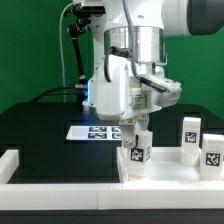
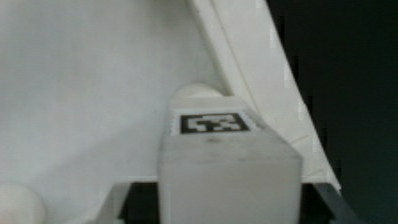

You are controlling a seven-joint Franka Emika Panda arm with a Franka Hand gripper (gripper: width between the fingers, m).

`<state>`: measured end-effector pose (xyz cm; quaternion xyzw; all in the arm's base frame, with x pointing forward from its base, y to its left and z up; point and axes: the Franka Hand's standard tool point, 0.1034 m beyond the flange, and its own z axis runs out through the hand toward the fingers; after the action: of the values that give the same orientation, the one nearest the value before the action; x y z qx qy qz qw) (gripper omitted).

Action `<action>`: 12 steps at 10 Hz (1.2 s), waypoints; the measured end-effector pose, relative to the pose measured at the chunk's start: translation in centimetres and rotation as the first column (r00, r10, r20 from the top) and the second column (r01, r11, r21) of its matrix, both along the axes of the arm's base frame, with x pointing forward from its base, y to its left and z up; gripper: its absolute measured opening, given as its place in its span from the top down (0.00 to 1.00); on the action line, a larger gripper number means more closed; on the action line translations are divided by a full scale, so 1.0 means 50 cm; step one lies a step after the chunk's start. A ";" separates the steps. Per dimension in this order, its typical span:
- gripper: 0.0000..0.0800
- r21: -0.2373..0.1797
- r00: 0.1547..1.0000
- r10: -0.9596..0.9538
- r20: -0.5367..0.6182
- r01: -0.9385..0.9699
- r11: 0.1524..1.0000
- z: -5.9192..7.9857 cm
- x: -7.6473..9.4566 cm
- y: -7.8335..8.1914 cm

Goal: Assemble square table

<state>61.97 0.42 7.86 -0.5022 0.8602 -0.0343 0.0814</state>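
Leg (image 1: 138, 147): short, chunky, white, upright, black-and-white tag on its face; sits between the jaws. Gripper (image 1: 137, 128): jaws partly apart, clamped on the leg's upper part. Square top (image 2: 89, 100): white, raised rim, lies just beyond the jaws. Two further tagged legs (image 1: 191, 136) stand close together at the exterior view's right.

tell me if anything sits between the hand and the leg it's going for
Nothing visible does. The hand is down over the leg, a finger on each side of it, with the square top behind.
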 end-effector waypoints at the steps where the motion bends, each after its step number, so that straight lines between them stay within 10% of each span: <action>1: 0.63 -0.006 1.000 0.026 -0.001 -0.026 1.000 0.000 0.000 -0.001; 5: 0.22 -0.091 0.865 0.498 -0.068 -0.502 0.860 0.004 -0.001 0.012; 7: 0.20 -0.104 0.802 0.592 -0.079 -0.597 0.795 0.002 -0.002 0.005; 10: 0.19 -0.152 0.390 0.904 -0.174 -0.918 0.367 0.006 0.005 0.008; 12: 0.19 -0.152 0.302 0.935 -0.187 -0.949 0.277 0.007 0.006 0.001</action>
<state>62.28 0.46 8.21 -0.9189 0.3890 -0.0651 0.0001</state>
